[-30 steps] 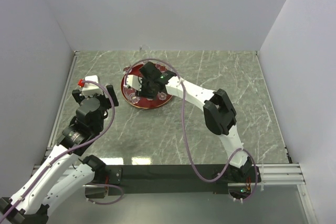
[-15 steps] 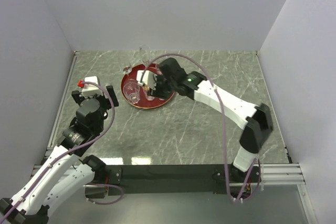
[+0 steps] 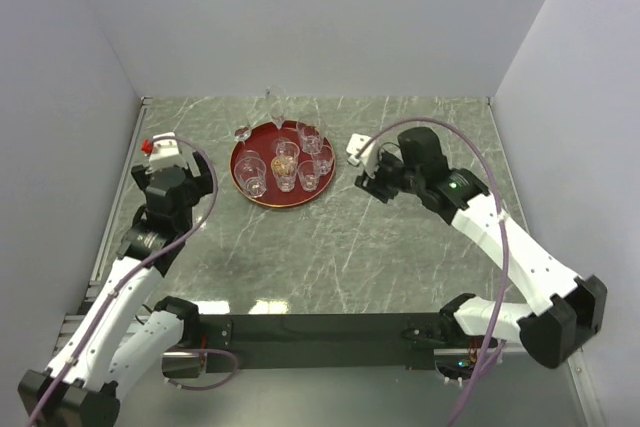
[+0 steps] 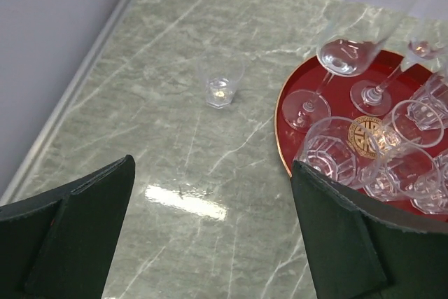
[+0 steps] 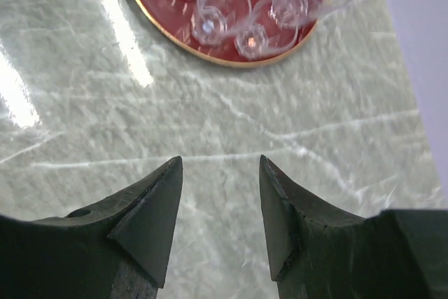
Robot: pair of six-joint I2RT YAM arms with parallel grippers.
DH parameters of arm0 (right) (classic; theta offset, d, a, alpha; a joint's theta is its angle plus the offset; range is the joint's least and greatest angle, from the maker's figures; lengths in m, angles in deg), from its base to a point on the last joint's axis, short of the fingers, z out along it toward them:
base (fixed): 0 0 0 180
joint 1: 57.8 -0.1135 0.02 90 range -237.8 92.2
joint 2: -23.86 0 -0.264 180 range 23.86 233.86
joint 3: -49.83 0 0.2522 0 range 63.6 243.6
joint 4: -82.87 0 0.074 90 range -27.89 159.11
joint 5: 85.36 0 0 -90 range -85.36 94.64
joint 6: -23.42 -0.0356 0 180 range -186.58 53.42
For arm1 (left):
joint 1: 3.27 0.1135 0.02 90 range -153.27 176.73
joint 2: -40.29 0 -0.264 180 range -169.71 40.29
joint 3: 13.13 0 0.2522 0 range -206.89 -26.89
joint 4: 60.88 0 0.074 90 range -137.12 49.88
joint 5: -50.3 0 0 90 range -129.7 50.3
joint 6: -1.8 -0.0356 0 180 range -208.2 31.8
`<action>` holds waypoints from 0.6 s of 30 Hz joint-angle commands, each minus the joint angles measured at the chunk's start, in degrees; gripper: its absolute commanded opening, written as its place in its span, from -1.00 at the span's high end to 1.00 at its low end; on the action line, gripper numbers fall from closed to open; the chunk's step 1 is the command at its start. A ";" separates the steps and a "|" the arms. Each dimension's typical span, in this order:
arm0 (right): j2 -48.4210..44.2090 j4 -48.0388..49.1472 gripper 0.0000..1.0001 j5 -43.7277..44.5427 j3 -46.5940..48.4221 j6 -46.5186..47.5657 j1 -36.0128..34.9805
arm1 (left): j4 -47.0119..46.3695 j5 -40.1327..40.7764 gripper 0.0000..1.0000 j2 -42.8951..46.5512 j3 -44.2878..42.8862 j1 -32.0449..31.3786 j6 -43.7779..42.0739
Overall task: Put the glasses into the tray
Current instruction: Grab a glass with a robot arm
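One short tumbler is off the tray, standing on the counter just left of the rim. The other glasses I can make out sit on the red.

Left tool: jaws wide apart, empty, facing that tumbler from the near side. Right tool: jaws partly apart, nothing between them, over bare counter right of the tray.

Reads as a left-arm pick. Suggest:
- Come straight down over the tumbler, one finger either side of the wall.
- Close softly; clear glass looks slippery.
- Lift above the rim before moving across.
- Two stemmed glasses stand right by that edge and would likely tip easily, so set down on bare red away from them.
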 commanded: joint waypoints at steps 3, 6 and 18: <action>-6.73 4.63 -0.10 -8.54 -7.19 -4.52 3.60 | -2.06 -15.31 -0.99 -6.84 -5.21 8.78 7.54; -9.02 6.22 -0.10 -14.15 -10.54 -6.46 6.32 | -2.59 -24.01 -0.99 -11.59 -6.53 15.28 13.25; -12.37 8.51 -0.09 -21.48 -14.67 -8.75 11.07 | -4.53 -44.60 -0.75 -35.31 -15.48 30.76 30.49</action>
